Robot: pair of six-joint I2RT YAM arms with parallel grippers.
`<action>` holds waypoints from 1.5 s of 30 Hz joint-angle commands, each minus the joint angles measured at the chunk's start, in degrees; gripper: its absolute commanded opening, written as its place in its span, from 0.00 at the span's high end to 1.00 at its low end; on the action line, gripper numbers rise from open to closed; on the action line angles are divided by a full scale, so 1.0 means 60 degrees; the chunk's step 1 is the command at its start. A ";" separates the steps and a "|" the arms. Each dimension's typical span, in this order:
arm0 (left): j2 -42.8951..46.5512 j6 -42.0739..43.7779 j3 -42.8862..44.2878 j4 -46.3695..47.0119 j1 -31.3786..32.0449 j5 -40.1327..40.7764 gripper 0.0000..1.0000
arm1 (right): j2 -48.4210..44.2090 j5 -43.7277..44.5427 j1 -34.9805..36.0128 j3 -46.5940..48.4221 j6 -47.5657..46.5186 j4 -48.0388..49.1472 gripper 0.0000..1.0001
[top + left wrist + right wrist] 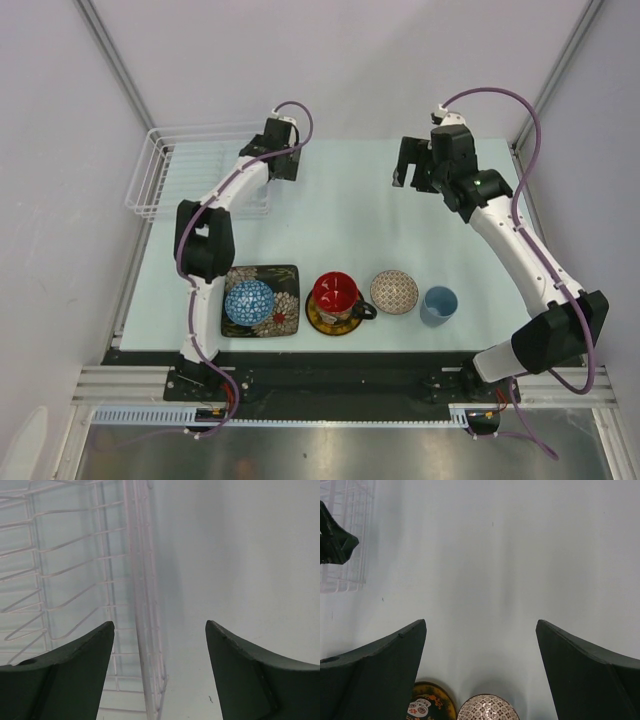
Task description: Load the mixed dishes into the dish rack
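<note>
From the top I see the rack (160, 175) far left and 6 dishes (335, 292) in a near row. Left wrist: my left gripper (160, 625) is wide and empty over the rack's right wall. Right wrist: my right gripper (481, 622) is wide and empty above the table (485, 555).

Blue bowl (249, 301) on black plate (286, 279), dish rack (160, 180) beyond

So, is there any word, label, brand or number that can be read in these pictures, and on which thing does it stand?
None: no readable text shows in any view.
The black square plate, blue bowl, beige bowl and saucer carry only patterns; the wire rack bears no label that I can see.
</note>
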State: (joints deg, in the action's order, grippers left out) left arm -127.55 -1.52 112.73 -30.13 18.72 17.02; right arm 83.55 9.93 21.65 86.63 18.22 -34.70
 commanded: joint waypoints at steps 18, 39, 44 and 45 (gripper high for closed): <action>-0.0686 0.0194 0.0607 0.0202 0.0775 -0.0214 0.89 | -0.0404 -0.0674 -0.0239 -0.0112 0.0406 0.0188 0.08; -0.0936 0.0808 0.2408 -0.0442 0.2916 -0.0142 0.69 | -0.0390 -0.0674 -0.0224 -0.0303 0.0391 -0.0135 0.10; 0.0059 0.0942 0.2160 -0.0574 0.1981 0.0021 0.20 | 0.0049 -0.0572 0.0009 -0.0317 0.0392 -0.0048 0.06; 0.0482 0.0927 0.2101 -0.0589 0.1789 -0.0081 0.15 | 0.0122 -0.0557 0.0039 -0.0317 0.0391 -0.0018 0.05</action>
State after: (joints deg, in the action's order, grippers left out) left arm -134.45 4.93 122.72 -38.04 26.28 29.15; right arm 82.94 6.02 20.84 84.77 20.53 -35.73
